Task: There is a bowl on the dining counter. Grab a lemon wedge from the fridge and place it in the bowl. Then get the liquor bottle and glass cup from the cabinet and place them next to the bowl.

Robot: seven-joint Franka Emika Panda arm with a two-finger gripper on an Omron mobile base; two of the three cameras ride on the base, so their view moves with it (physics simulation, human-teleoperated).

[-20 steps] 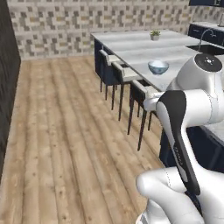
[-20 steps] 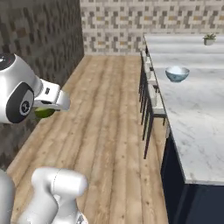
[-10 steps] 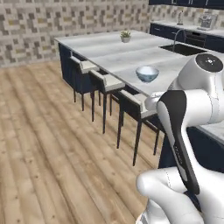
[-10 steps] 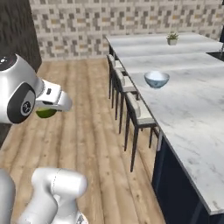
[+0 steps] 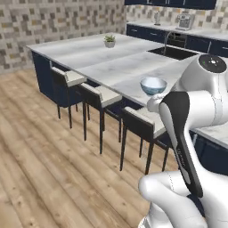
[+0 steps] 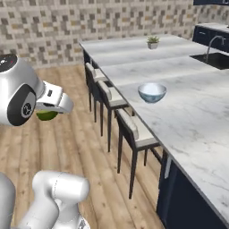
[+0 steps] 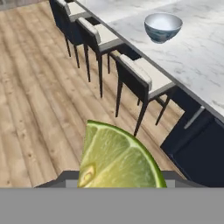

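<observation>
Your gripper point(image 6: 48, 112) is clamped on the wedge point(image 7: 117, 157), short of the empty bowl point(image 6: 152, 92); bottle and cup remain.

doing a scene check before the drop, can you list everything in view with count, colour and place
lemon wedge: 1, green-yellow, held in the gripper, above the wood floor
bowl: 1, pale blue-white, on the dining counter near the stools
dining counter: 1, white grey-veined marble on a navy base
sink with faucet: 1, dark, set in the counter's far side
potted plant: 1, green in a pale pot, far end of the counter
stools: 3, dark frames, pale seats, along the counter edge
gripper: 1, white, jaws closed on the wedge
</observation>
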